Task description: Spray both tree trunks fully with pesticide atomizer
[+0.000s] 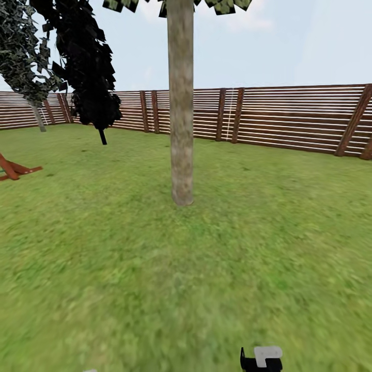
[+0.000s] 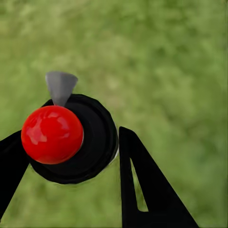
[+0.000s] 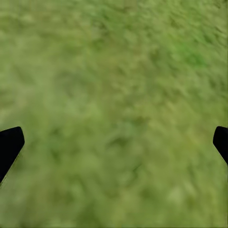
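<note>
The pesticide atomizer (image 2: 53, 135) sits between the two black fingers of my left gripper (image 2: 71, 137), which is shut on it. Its red round top faces the left wrist camera, above a dark round body with a grey nozzle (image 2: 60, 86). Blurry green grass lies under it. One tree trunk (image 1: 181, 113), a thick mottled grey-beige column, rises from the lawn straight ahead in the head view, with blocky leaves (image 1: 225, 5) at the top edge. Other trees are in view at the back left. My right gripper (image 3: 116, 142) is open over bare grass, with its fingertips (image 3: 9, 142) far apart.
A brown slatted fence (image 1: 289, 116) rings the lawn behind the trunk. A black narrow cypress (image 1: 90, 67) and a distant thin-trunked tree (image 1: 37, 116) stand at the back left. A red wooden frame (image 1: 13, 168) lies at the left edge. A black-and-white piece of my right arm (image 1: 261, 359) shows low down.
</note>
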You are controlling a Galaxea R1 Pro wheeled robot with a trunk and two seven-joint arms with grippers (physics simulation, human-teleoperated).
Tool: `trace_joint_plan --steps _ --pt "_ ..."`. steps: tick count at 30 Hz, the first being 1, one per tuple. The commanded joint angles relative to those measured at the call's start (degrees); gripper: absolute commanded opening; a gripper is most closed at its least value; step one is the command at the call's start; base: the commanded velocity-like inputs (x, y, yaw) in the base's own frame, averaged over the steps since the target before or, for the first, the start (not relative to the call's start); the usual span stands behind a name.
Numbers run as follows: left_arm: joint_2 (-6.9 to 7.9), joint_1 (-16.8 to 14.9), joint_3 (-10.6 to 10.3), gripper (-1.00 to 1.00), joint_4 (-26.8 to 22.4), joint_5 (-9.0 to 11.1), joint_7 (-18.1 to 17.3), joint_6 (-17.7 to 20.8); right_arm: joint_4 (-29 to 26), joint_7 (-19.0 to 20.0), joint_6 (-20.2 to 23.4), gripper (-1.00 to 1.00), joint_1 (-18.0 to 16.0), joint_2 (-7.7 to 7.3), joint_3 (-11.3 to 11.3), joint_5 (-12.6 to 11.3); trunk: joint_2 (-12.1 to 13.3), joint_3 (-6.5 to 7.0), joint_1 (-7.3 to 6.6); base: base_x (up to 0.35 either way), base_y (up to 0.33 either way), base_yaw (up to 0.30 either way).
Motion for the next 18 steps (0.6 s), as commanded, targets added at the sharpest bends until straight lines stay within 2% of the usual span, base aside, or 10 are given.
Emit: trace_joint_plan --steps 1,18 --pt "0.01 -0.02 -0.48 -1.00 0.00 0.30 0.17 -0.14 0.06 -0.43 -0.03 1.00 -0.04 0.02 -0.20 0.60 -0.02 -0.05 0.03 0.338 0.000 0.000" --pt "0.01 -0.02 -0.48 -1.00 0.00 0.30 0.17 -0.14 0.03 -0.44 -0.03 1.00 -0.06 0.02 -0.20 0.60 -0.02 -0.05 0.03 0.338 0.000 0.000"
